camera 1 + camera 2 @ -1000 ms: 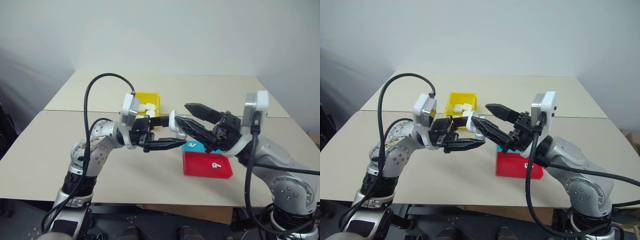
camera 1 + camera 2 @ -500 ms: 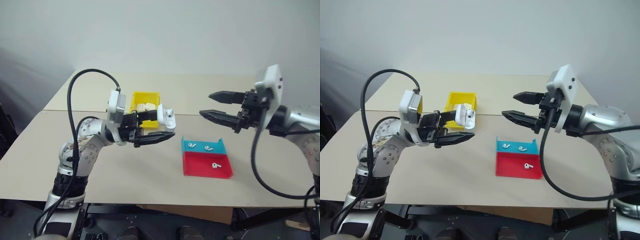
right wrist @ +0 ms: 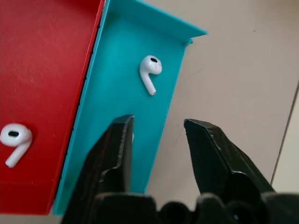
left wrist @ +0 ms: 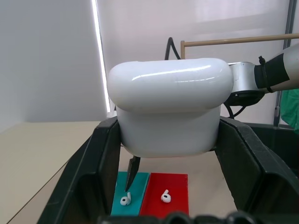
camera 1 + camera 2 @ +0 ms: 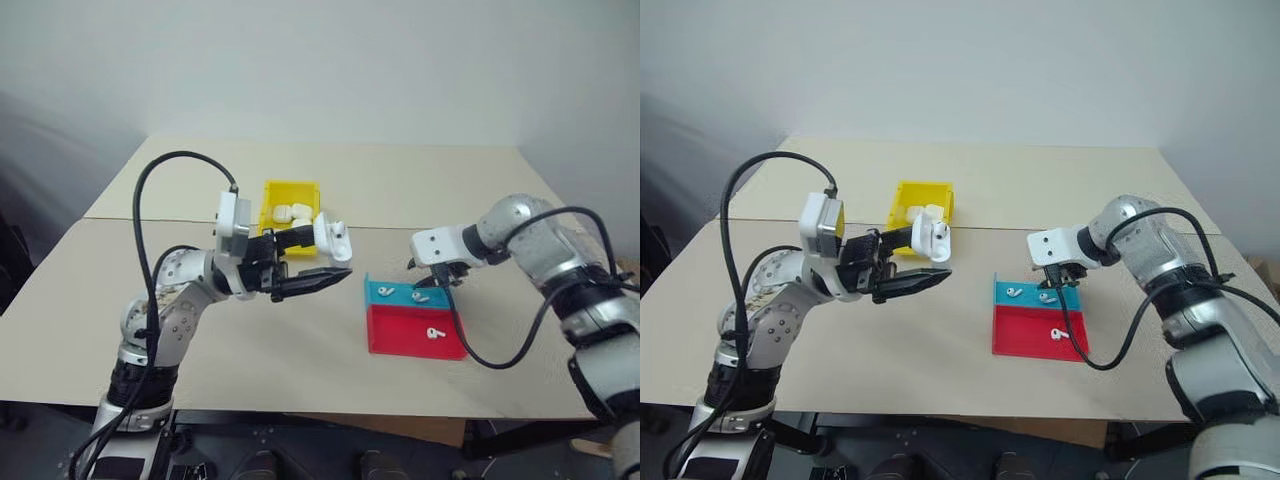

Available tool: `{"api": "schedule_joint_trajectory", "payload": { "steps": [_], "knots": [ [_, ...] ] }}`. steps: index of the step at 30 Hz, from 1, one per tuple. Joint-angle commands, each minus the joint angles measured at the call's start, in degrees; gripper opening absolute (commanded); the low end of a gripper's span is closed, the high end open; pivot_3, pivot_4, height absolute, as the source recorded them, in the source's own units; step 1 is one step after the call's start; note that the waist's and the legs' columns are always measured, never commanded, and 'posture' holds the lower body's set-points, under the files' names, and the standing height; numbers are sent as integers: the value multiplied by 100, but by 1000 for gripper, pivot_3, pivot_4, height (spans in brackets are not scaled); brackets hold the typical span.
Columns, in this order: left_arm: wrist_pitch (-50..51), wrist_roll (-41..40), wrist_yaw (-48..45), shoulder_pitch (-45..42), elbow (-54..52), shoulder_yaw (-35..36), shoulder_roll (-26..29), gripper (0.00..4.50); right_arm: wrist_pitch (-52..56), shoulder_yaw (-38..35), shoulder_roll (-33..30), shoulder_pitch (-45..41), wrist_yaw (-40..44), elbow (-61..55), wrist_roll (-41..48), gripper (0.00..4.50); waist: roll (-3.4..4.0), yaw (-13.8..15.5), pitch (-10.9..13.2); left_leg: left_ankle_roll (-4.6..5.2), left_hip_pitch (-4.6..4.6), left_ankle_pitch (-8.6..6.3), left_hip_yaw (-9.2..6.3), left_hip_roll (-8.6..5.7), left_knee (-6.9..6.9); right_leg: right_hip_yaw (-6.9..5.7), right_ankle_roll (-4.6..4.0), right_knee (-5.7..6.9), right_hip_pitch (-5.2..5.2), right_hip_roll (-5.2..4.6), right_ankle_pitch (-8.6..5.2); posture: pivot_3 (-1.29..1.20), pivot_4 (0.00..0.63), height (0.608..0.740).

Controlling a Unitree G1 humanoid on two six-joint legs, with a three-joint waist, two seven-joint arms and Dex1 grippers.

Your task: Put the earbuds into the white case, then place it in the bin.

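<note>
While clamped shut on white case by left gripper, right gripper hung part-spread over tray above earbuds; risked straddling tray wall, flicking earbud out; bin behind

White case between claw fingers

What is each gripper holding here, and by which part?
Left gripper clamps the white case by its lower body's sides. Right gripper holds nothing.
</note>
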Motion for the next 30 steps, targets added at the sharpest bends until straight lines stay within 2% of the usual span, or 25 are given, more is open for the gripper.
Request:
{"api": "schedule_joint_trajectory", "payload": {
  "steps": [1, 9, 23, 26, 29, 30],
  "knots": [
    [-51, -136, 123, 111, -399, 94, 5, 2767, -691, 7, 173, -326, 436, 786, -262, 2199, 0, 4, 0, 0, 2, 0, 0, 0, 0, 0, 0, -1, 3, 0, 0, 0, 150, 740],
    [99, -424, 329, 360, -898, 72, 13, 2767, -1231, 53, 718, -647, 183, 2019, -940, 2199, 1, -12, 1, -3, 10, 2, -1, 0, 7, 0, -5, 22, 3, 1, 3, 0, 150, 740],
    [127, -624, 228, 370, -1042, 0, 129, 2767, -1345, 9, 1031, -643, -451, 2592, -1551, 2199, 2, -71, 1, -8, 62, 7, -3, 0, 27, 3, -3, 67, 42, 2, -35, 0, 150, 740],
    [134, -628, 220, 347, -1026, -2, 157, 2767, -1323, -9, 1062, -627, -470, 2623, -1572, 1685, 2, -107, 1, -7, 64, 7, -4, 0, 29, 3, -3, 72, 44, 2, -34, 0, 150, 740],
    [135, -624, 225, 324, -1015, -12, 170, 2767, -1263, 1, 1082, -630, -468, 2670, -1613, 721, 2, -135, 1, -7, 64, 7, -5, 0, 29, 3, 10, 72, 46, 2, -24, 0, 150, 740],
    [137, -621, 227, 318, -1010, -16, 171, 2767, -1205, -20, 1103, -628, -503, 2684, -1609, 650, 2, -143, 1, -7, 64, 7, -5, 0, 29, 3, 15, 72, 46, 2, -21, 0, 150, 740]
  ]
}}
